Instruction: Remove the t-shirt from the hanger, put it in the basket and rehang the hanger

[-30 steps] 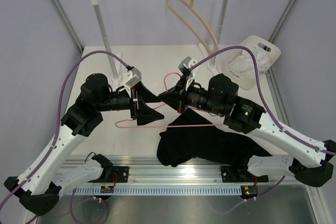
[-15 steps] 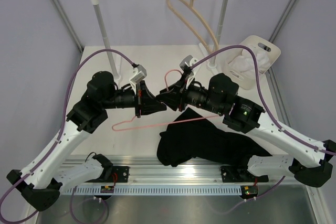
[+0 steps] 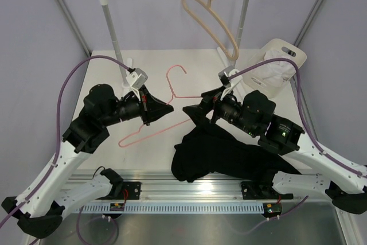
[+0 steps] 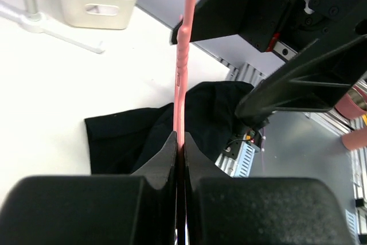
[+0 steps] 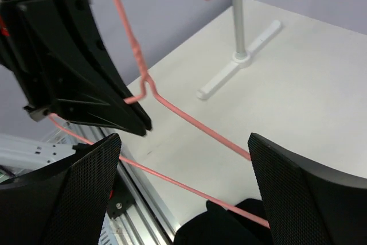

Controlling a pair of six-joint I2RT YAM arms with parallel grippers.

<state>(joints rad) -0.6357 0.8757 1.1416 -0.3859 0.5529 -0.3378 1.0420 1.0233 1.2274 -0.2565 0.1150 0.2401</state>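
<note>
"What's just changed?"

"The hanger (image 4: pixel 184 55) has swung clear, pinched tight in your left fingers (image 4: pixel 163 162). The t-shirt (image 3: pixel 229 156) lies heaped on the worktop (image 3: pixel 160 61). Your right fingers (image 5: pixel 309 193) are spread wide and empty. I'd call it done."

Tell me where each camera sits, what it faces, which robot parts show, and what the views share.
Top external: above, behind the robot, facing down on the table; both arms show.
Left wrist: on the left gripper, facing the hanger and t-shirt; own shut fingers show.
Right wrist: on the right gripper, facing the left gripper; own open fingers show.
All share the hanger.
</note>
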